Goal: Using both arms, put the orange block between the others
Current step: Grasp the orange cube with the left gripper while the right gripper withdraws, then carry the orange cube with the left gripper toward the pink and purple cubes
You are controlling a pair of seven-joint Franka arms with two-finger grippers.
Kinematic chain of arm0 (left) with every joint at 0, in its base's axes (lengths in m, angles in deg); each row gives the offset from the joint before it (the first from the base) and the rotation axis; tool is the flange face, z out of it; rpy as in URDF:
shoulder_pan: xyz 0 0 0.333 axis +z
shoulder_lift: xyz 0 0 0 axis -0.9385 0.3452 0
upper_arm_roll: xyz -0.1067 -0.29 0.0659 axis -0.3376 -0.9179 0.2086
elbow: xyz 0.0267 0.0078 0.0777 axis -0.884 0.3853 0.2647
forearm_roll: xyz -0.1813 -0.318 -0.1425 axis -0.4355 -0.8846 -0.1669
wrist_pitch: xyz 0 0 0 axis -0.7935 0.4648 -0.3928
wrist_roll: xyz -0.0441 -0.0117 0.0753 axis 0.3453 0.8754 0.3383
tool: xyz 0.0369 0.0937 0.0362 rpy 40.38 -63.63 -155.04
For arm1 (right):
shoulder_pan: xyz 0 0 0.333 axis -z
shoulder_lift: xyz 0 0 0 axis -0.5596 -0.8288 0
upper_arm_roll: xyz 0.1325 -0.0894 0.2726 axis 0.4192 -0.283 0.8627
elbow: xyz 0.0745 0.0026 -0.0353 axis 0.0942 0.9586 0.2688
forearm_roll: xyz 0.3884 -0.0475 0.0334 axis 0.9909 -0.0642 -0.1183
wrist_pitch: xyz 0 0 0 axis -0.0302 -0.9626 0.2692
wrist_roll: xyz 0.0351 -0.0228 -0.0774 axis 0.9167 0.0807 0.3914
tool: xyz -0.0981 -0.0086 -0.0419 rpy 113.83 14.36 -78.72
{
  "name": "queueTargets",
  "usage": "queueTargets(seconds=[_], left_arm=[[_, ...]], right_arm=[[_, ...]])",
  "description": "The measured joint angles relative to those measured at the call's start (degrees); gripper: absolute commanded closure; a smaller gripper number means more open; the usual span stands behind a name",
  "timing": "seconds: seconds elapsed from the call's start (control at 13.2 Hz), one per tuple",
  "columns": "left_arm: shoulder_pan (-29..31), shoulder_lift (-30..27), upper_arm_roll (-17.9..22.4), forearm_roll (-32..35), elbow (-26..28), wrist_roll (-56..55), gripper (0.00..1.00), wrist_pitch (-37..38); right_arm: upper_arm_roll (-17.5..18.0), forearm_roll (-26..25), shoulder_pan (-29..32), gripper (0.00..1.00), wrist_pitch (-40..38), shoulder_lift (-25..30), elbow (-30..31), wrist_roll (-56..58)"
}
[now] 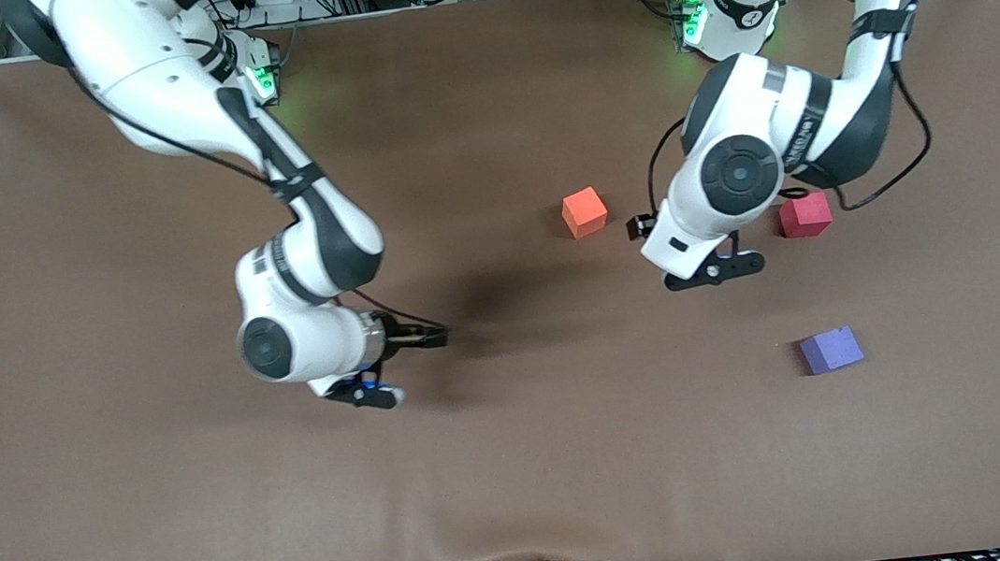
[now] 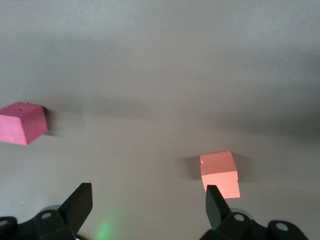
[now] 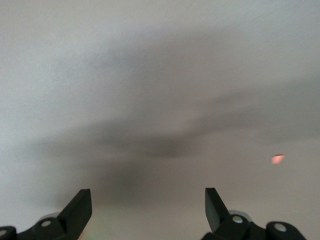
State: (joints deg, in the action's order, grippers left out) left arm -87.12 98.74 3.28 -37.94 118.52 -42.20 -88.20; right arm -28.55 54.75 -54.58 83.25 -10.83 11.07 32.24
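We are seeing the orange block (image 1: 584, 212) lying on the table (image 1: 112, 513), well below the left gripper (image 2: 147, 202) and outside its jaws. The pinkish-red cube (image 1: 805, 216) and purple cube (image 1: 831, 350) are lying apart. Both jaws are standing wide, released, holding nothing. The right gripper (image 3: 147, 202) is hovering over bare table.

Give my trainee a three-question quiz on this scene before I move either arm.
1. True or false: the left end effector is holding the orange block.
2. Which cube lies nearest the front camera: A the pinkish-red cube, B the purple cube, C the orange block?
3. Fill in: the right end effector, fingers open, hovers over bare ____.

Key: 1 false; 2 B; 3 table.
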Motion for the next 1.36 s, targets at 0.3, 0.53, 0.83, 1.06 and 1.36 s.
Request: queueTargets(seconds=[0.3,0.53,0.83,1.06,1.36], left_arm=[[-0.96,0.31,-3.02,0.0,7.23,-6.36,0.0,-5.76],[-3.75,1.9,-3.32,0.0,10.76,-13.57,0.0,-11.97],[-6.94,5.92,-3.39,0.0,11.21,-22.68,0.0,-18.78],[-7.19,7.23,-3.36,0.0,11.71,-26.32,0.0,-21.76],[-7.62,7.26,-3.41,0.0,13.92,-28.02,0.0,-23.01]], right_arm=[[0.0,-0.51,3.17,0.0,-4.19,2.19,-0.04,2.0],[0.0,-2.67,5.92,0.0,-7.7,3.77,-0.05,5.05],[-0.01,-5.82,10.65,0.0,-14.74,5.91,-0.05,9.27],[0.01,-13.92,12.67,0.0,-17.0,7.26,-0.06,10.05],[-0.02,-17.91,14.81,0.0,-17.26,9.96,-0.07,12.88]])
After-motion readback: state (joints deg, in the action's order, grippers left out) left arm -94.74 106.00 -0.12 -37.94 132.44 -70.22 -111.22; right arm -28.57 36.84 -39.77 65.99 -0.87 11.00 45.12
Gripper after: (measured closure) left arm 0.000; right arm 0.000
